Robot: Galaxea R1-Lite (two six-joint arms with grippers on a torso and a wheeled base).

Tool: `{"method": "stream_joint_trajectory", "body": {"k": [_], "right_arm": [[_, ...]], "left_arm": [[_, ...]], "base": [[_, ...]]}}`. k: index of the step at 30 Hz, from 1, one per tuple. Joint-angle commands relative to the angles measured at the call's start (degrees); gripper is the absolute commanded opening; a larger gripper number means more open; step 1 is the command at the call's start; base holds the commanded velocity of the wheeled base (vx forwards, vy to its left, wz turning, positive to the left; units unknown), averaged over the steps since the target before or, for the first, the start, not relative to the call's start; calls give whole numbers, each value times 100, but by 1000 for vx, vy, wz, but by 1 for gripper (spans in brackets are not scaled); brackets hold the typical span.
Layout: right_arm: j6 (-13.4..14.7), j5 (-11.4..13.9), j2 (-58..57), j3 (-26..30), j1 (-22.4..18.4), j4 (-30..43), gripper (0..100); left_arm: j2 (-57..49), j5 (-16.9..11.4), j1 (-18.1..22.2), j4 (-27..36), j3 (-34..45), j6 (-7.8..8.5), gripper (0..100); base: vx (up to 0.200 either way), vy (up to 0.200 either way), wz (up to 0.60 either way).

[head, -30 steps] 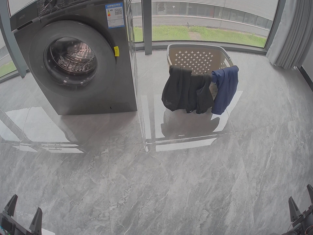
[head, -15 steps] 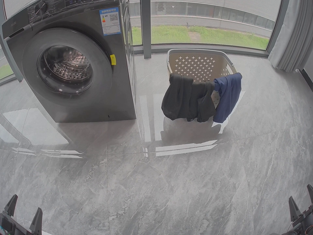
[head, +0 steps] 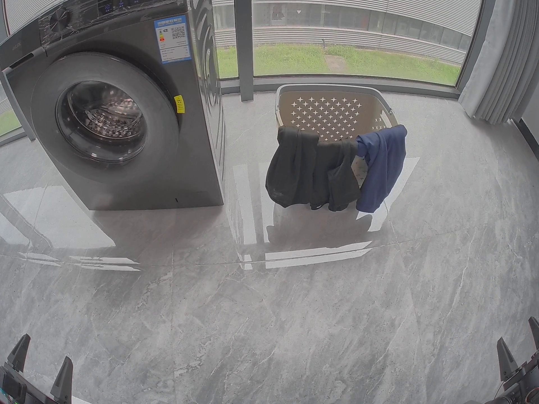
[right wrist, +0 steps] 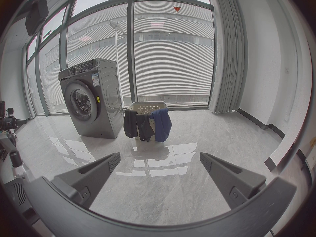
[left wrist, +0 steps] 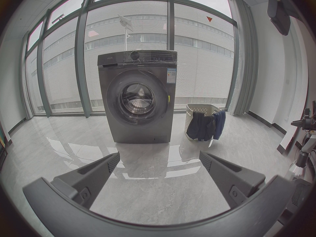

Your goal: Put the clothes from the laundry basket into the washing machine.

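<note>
A beige laundry basket (head: 331,108) (left wrist: 201,109) (right wrist: 144,107) stands on the floor by the window. Black clothes (head: 306,169) (left wrist: 200,126) (right wrist: 136,124) and a blue garment (head: 382,164) (left wrist: 220,124) (right wrist: 162,124) hang over its front rim. To its left stands a grey washing machine (head: 112,119) (left wrist: 138,96) (right wrist: 90,97) with its round door shut. My left gripper (head: 39,363) (left wrist: 159,163) is open and holds nothing, low at the near left, far from the basket. At the near right my right gripper (head: 519,346) (right wrist: 159,163) is open too, with nothing in it.
Grey glossy tile floor (head: 281,321) stretches between me and the basket. Floor-to-ceiling windows (head: 348,23) run behind, with a grey curtain (head: 505,46) at the far right. A window post (head: 243,35) stands between machine and basket.
The whole head view has shifted: machine and basket sit further left and slightly lower than a second ago, so the camera moved. Both grippers keep their places in the picture.
</note>
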Motion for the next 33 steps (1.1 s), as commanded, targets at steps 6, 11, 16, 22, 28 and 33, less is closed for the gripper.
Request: {"method": "stream_joint_trajectory", "body": {"k": [6, 11, 16, 22, 28, 33], "right_arm": [[-2, -5, -41, 101, 2, 0, 100], [-2, -5, -41, 101, 2, 0, 100], [-2, 3, -50, 101, 2, 0, 100], [-2, -5, -41, 101, 2, 0, 100], [-2, 3, -41, 101, 2, 0, 100], [-2, 3, -41, 101, 2, 0, 100]], "left_arm": [[-104, 1, -2, -2, 101, -11, 100], [-104, 1, -2, -2, 101, -11, 100], [-104, 1, -2, -2, 101, -11, 100], [-104, 1, 7, -2, 101, 25, 100], [-104, 1, -2, -2, 101, 16, 100], [-104, 1, -2, -2, 101, 7, 100]], "base": [[0, 0, 0], [0, 0, 0], [0, 0, 0], [0, -33, 0], [0, -200, 0], [0, -200, 0]]}}
